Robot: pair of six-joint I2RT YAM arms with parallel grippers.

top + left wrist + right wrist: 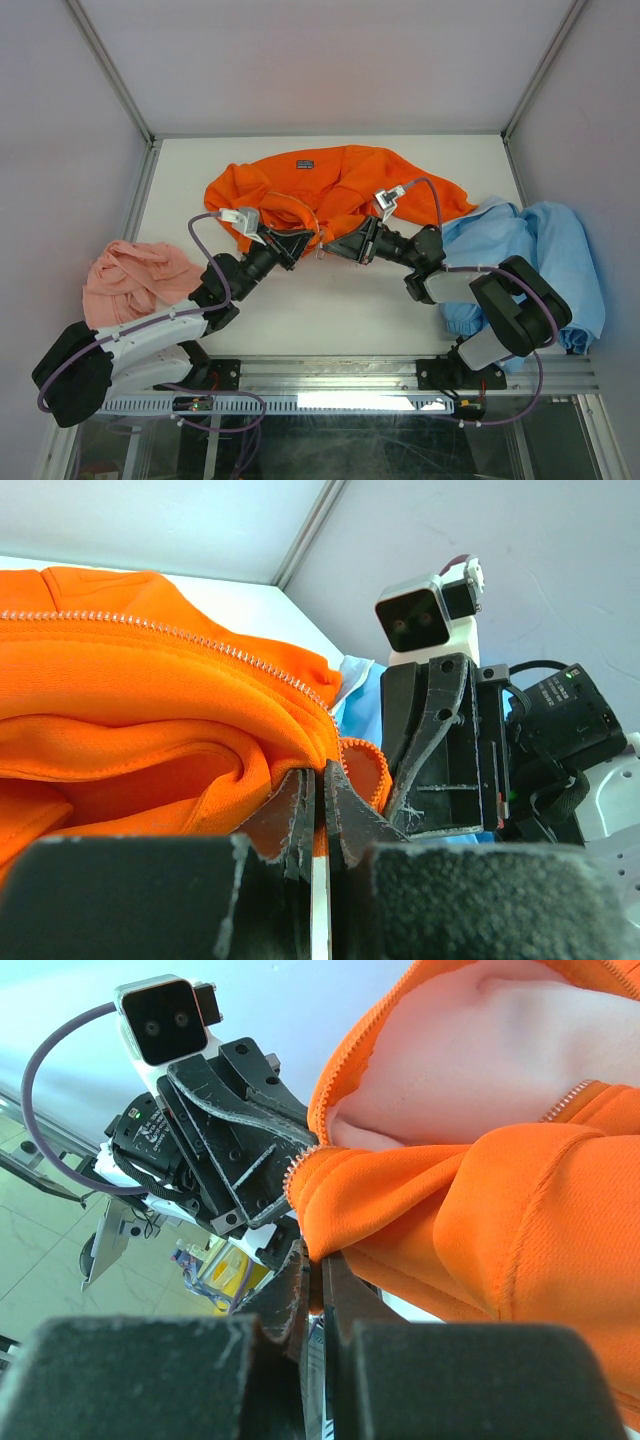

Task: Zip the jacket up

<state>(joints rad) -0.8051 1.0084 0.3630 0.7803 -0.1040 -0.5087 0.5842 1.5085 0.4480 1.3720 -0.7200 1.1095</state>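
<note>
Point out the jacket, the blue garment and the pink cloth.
jacket [345, 172]: top view, upper middle of its fabric.
blue garment [555, 250]: top view, its middle.
pink cloth [135, 278]: top view, its middle.

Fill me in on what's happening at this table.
Two robot arms are working on an orange jacket that lies crumpled on the far side of the table. The left pincer and right pincer face each other and each is shut on the jacket's near edge by the zipper. The zipper teeth run along a loose edge and look unjoined, so zipping has not begun. A light blue garment lies at the right and a salmon-pink cloth at the left, both untouched.
</note>
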